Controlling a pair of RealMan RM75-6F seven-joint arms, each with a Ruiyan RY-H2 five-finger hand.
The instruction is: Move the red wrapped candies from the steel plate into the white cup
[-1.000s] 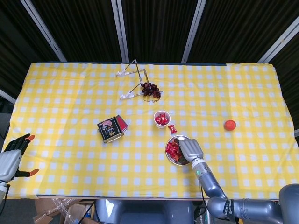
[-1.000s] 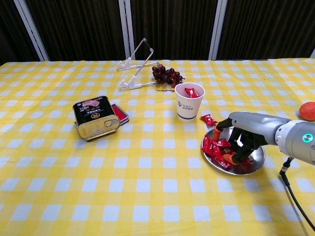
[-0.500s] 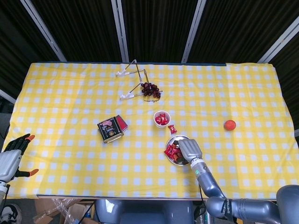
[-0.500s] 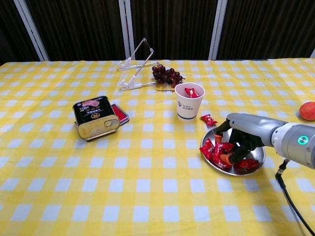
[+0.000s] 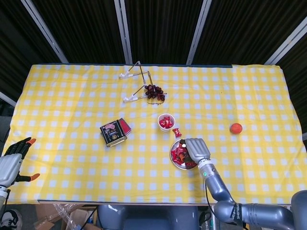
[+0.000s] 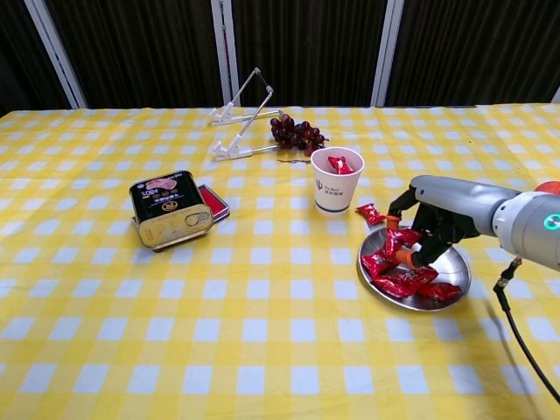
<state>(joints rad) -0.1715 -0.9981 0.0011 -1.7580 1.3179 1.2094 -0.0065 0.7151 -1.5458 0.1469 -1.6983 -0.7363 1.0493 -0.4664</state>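
The steel plate [image 6: 460, 273] [image 5: 175, 163] lies right of centre with several red wrapped candies [image 6: 395, 280] [image 5: 179, 154] piled on its left side. My right hand [image 6: 440, 222] [image 5: 196, 150] hovers just over the plate, fingers curled, and pinches a red candy [image 6: 403, 237] raised off the pile. The white cup [image 6: 337, 180] [image 5: 166, 122] stands behind and to the left of the plate, with red candies inside. One loose candy [image 6: 370, 213] [image 5: 177, 132] lies on the cloth between cup and plate. My left hand [image 5: 13, 162] hangs off the table's near left corner, fingers spread, holding nothing.
A tin can [image 6: 171, 210] [image 5: 113, 132] lies left of centre beside a red lid. Dark grapes [image 6: 297, 133] and a white folding stand [image 6: 239, 121] sit behind the cup. A peach [image 5: 235, 128] lies to the far right.
My right hand has risen from the plate and shifted slightly toward the cup, bringing a red candy up with it. The pile on the plate has been stirred. The left hand has not moved.
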